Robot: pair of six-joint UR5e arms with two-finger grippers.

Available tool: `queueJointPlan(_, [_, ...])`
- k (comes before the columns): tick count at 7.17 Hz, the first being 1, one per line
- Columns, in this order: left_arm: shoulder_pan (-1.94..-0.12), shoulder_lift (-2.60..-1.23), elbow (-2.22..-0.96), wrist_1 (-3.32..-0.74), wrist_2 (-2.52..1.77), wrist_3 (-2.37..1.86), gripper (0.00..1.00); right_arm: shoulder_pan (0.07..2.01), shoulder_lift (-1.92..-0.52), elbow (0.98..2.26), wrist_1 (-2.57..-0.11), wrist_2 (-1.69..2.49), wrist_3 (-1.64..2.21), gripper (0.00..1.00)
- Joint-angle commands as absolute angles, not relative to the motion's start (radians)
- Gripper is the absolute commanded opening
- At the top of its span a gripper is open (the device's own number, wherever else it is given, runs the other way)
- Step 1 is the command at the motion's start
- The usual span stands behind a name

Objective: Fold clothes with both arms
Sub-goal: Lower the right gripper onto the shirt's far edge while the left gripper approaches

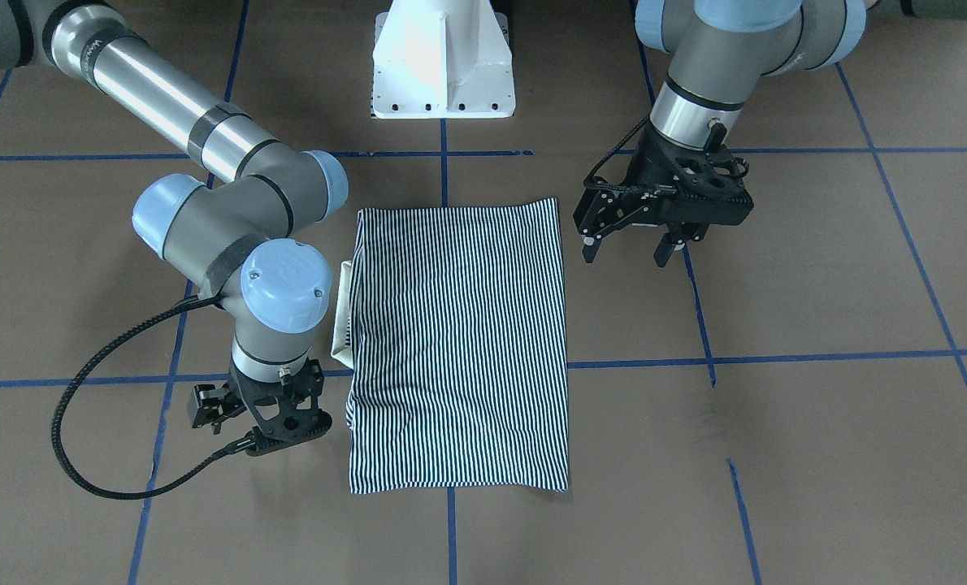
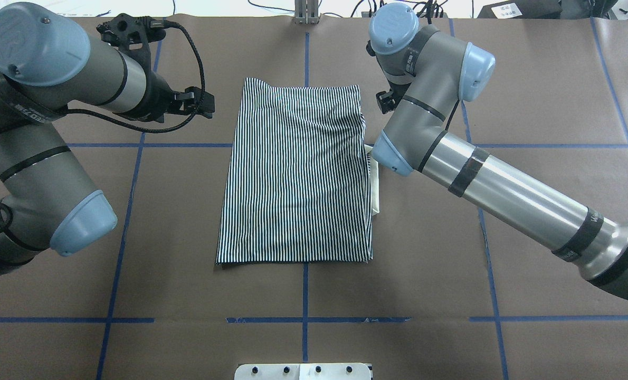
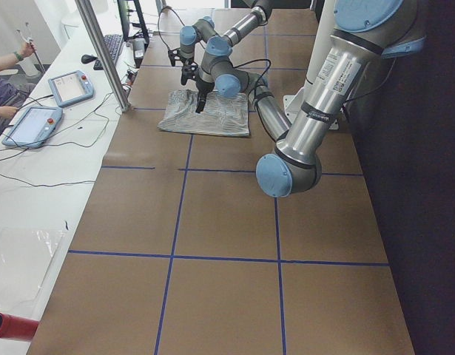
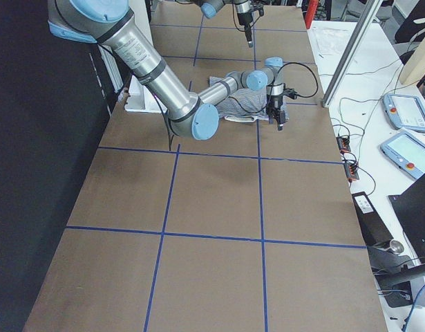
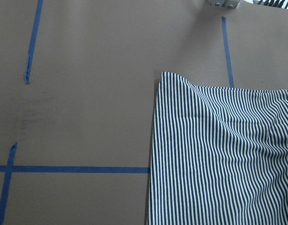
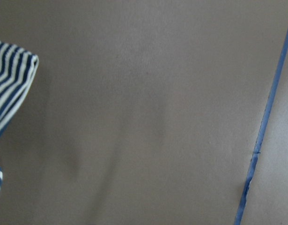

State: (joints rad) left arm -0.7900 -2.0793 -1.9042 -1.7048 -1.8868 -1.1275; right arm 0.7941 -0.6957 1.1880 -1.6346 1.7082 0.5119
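Currently the striped polo shirt [image 1: 459, 341] lies folded into a flat rectangle on the tabletop [image 1: 817, 268], between the two hands. You will find the left hand [image 1: 626, 256] just beside one shirt corner, fingers spread, holding nothing. The right hand [image 1: 260, 414] stands just beside the opposite long edge; its fingers are also spread, holding nothing. The cream collar [image 1: 342, 309] protrudes on that side.
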Motion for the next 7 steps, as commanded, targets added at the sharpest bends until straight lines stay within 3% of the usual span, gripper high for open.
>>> queueJointPlan(1, [-0.792, -2.082, -1.910, -1.704, -1.888, -1.127, 1.00, 0.815, -0.631, 1.212, -1.628, 1.815, 0.535, 1.00])
queueJointPlan(4, [-0.795, -2.037, -1.931, -1.701, -1.951, -1.225, 1.00, 0.810, -0.658, 1.352, -1.618, 2.006, 0.693, 1.00])
queueJointPlan(7, [-0.654, -1.977, -1.971, -1.701, -1.897, -1.630, 1.00, 0.738, -0.884, 1.703, -1.621, 2.052, 0.895, 1.00])
